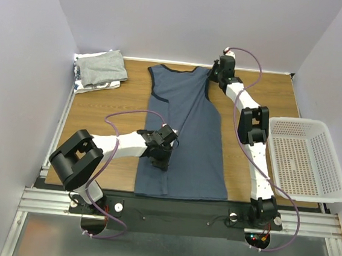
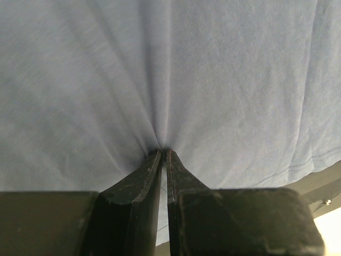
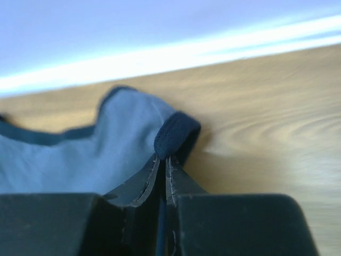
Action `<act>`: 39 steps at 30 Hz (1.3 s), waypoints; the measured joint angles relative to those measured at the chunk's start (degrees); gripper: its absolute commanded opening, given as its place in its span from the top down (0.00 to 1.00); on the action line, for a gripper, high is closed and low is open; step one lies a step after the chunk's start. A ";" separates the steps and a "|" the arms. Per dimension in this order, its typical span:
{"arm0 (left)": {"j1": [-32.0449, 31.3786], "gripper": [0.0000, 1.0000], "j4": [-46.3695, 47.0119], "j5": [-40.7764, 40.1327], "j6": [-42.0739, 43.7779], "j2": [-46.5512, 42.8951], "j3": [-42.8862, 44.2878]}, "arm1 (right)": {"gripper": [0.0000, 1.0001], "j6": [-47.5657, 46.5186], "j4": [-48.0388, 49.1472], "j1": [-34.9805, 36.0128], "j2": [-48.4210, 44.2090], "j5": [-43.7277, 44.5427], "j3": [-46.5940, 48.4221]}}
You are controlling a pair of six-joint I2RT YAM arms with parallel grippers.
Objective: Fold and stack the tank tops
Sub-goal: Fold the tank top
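A slate-blue tank top [image 1: 185, 135] with darker trim lies flat down the middle of the table, straps toward the far edge. My left gripper [image 1: 159, 157] is shut on a pinch of its cloth [image 2: 164, 150] near the lower left side, and creases fan out from the fingertips. My right gripper [image 1: 216, 72] is at the far right strap, shut on the dark trim [image 3: 176, 136] of the blue cloth [image 3: 96, 154]. A light grey tank top [image 1: 103, 67] lies folded at the far left corner, on top of a black-and-white patterned one [image 1: 81, 84].
A white plastic mesh basket [image 1: 304, 159] stands at the right edge of the wooden table [image 1: 100, 109]. White walls close in on three sides. A metal rail [image 1: 181, 214] runs along the near edge by the arm bases.
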 measured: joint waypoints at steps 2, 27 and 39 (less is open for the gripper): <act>0.37 0.79 0.22 0.35 0.76 0.26 0.20 | 0.82 -0.26 -0.07 -1.46 0.24 0.48 1.62; 7.06 0.61 1.07 2.91 5.73 0.98 11.23 | 0.18 -1.38 0.79 -3.13 -27.61 1.62 -27.06; 12.70 0.61 5.75 -5.90 1.60 7.34 19.78 | 0.28 5.53 -0.57 -1.92 -51.87 2.03 -66.75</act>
